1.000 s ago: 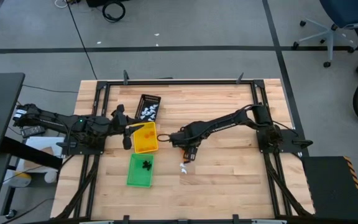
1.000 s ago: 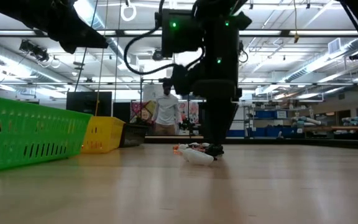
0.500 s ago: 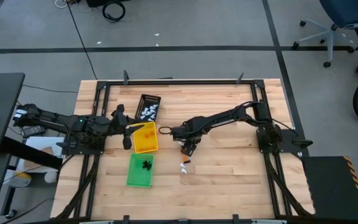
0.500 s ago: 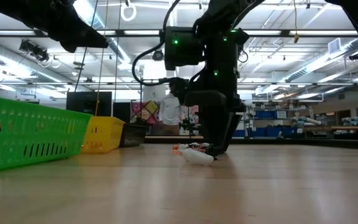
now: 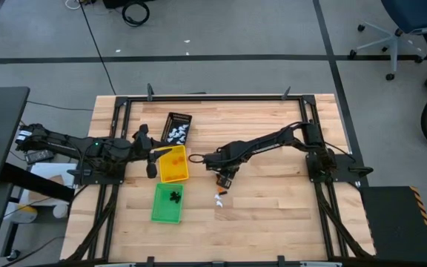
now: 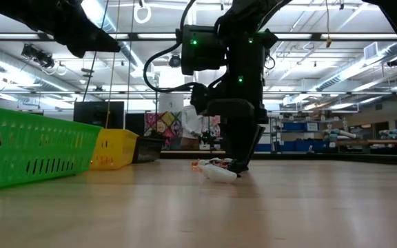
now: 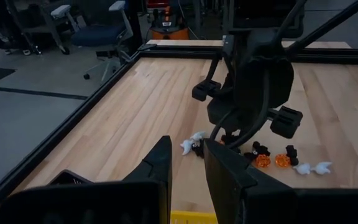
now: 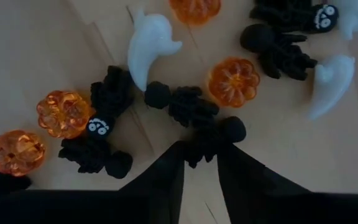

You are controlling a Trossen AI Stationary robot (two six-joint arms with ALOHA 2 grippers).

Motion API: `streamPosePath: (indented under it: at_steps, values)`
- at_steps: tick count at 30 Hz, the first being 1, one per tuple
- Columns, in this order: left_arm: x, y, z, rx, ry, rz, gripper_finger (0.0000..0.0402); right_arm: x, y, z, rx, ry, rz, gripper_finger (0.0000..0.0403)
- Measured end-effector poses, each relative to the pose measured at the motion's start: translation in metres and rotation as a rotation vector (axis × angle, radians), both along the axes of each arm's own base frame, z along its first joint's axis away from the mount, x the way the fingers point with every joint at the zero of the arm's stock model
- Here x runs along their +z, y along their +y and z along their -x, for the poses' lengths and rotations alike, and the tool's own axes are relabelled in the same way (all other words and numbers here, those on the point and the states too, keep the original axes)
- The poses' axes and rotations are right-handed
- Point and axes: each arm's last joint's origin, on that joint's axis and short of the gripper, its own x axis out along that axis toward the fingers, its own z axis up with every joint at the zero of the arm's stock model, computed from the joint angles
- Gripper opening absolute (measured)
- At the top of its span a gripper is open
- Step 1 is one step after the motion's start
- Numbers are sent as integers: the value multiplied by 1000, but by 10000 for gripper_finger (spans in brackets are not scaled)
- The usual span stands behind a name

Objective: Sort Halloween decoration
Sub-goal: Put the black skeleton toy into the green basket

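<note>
Halloween decoration [image 8: 232, 81] (no legible writing): black skeleton at right gripper's fingertips.

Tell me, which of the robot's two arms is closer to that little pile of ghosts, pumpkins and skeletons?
The right. The right gripper hangs directly over the trinket pile, its jaws down among the pieces. The left gripper waits farther off, beside the yellow tray.

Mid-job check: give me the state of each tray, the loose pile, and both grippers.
Black tray: holds white trinkets.
Yellow tray: holds orange trinkets.
Green tray: holds black trinkets.
Loose pile: unsorted on the table.
Right gripper: down at the pile, closing around a black skeleton.
Left gripper: empty, beside the yellow tray.
</note>
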Motion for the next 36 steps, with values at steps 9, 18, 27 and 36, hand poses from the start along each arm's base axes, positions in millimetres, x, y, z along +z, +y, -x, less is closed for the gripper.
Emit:
streamPosePath:
  at_steps: [9, 18, 27, 36]
  values:
    - [0, 0, 0, 0, -2, 0, 69, 0, 1, -1, 35, -3, -21, 43]
    - [0, 0, 0, 2, -4, 7, 69, 1, 7, -2, 124, -4, 28, 28]
    - [0, 0, 0, -2, 0, -9, 69, 26, 27, -18, 332, -88, 34, 26]
    - [0, 0, 0, -2, 0, -9, 69, 45, 64, -45, 608, -428, -26, 26]
